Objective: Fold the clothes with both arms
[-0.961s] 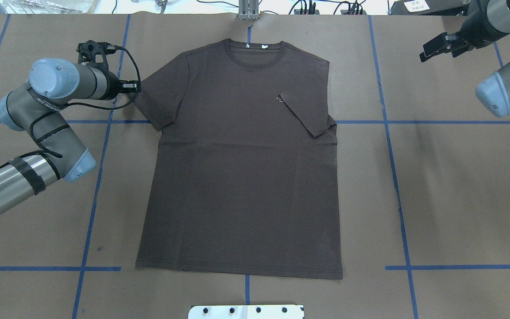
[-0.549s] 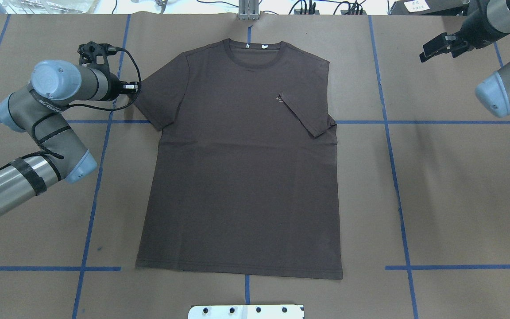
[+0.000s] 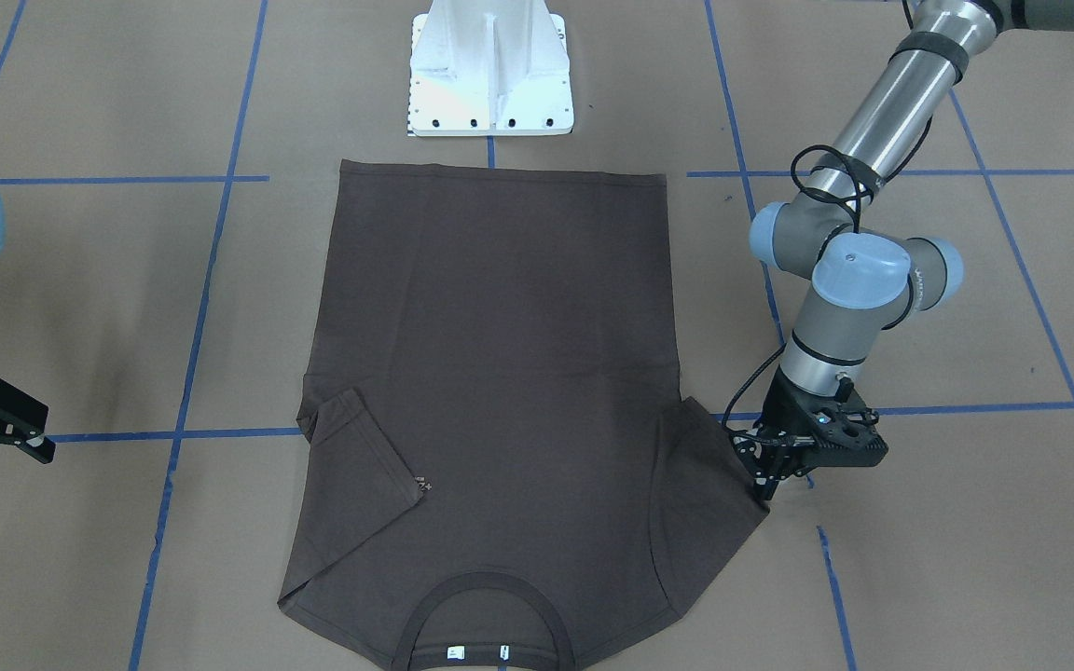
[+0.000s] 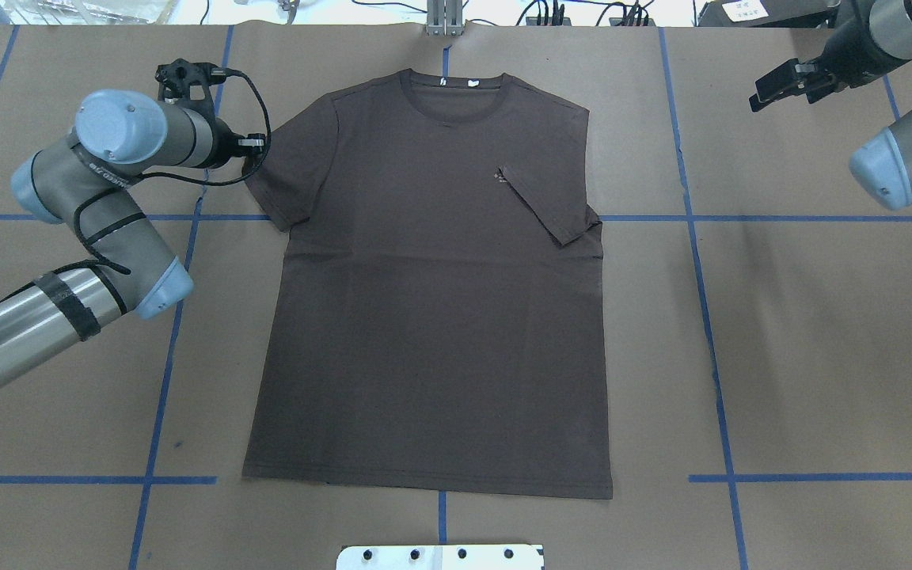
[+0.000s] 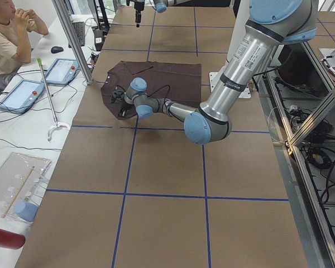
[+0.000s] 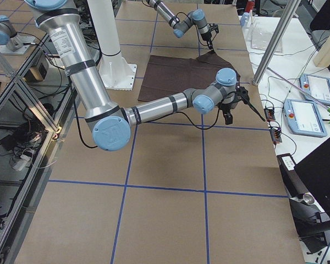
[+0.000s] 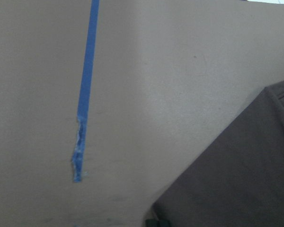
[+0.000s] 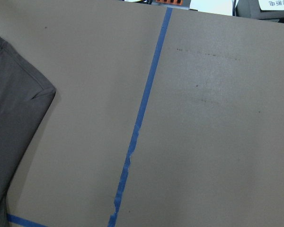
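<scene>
Step in hand: the second sleeve fold. The T-shirt point(image 4: 432, 293) has its right-arm-side sleeve point(image 4: 545, 202) already turned in over the chest; the left-arm-side sleeve point(image 4: 286, 170) lies spread out.
Left gripper: the left gripper point(image 4: 254, 154) sits at the outer edge of the spread sleeve, fingertips touching the cloth. It looks pinched on the sleeve edge, judging by the front-facing view point(image 3: 765, 471), though the jaws are small there.
Right gripper: the right gripper point(image 4: 777, 83) hangs well apart from the T-shirt, off its far right corner, jaws parted and empty.
Next move calls for: carrying the sleeve edge inward over the chest and laying it flat, probably.
T-shirt look: dark brown-grey, flat on the surface point(image 4: 780, 332), collar point(image 4: 456, 95) farthest from the robot, white neck tags, small pale logo beside the folded sleeve.
</scene>
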Robot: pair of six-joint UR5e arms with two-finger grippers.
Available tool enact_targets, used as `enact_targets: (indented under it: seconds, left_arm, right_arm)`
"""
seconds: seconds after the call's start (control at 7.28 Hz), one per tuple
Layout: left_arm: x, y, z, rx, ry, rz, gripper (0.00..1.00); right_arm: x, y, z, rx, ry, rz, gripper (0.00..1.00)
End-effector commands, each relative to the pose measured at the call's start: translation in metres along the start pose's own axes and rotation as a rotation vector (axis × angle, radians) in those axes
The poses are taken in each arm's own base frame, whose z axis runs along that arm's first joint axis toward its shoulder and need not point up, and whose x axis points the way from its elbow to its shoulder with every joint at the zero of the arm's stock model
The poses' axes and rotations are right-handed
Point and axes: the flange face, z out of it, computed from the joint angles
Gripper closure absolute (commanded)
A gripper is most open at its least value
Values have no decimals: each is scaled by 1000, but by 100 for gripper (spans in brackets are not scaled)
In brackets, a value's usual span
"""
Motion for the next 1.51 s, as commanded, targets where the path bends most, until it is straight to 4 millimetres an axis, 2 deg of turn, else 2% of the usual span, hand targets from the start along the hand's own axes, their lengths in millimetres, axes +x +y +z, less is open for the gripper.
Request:
enact_targets:
  seconds: [0.0, 0.14, 0.27, 0.41, 0.55, 0.82, 0.96, 1.1, 1.24, 1.37]
  left_arm:
    - [102, -6, -26, -64, -47, -98, 100]
    - [154, 10, -29, -86, -60, -137, 100]
    - [185, 22, -26, -90, -81, -158, 100]
    - [193, 21, -13, -100, -107, -167, 100]
    - [190, 22, -5, -104, -124, -168, 100]
    - [195, 20, -5, -105, -122, -161, 99]
    - [188, 21, -4, -111, -119, -65, 1]
    - [187, 21, -19, -107, -80, 12, 0]
    - [174, 27, -45, -96, -35, 51, 0]
    - [154, 39, -70, -106, 8, 63, 0]
  right_arm:
    - [0, 0, 0, 1, 1, 0, 0]
    - [-1, 0, 1, 0, 2, 0, 0]
    - [-1, 0, 1, -1, 1, 0, 0]
    - [-1, 0, 1, -1, 1, 0, 0]
    - [-2, -1, 1, 0, 1, -1, 0]
    - [-7, -1, 3, -1, -3, 4, 0]
    - [-12, -2, 2, -2, -6, 8, 0]
    - [-25, 0, 1, 0, -20, 29, 0]
    - [-60, 10, -2, 4, -53, 98, 0]
    - [-95, 28, -6, -2, -90, 159, 0]
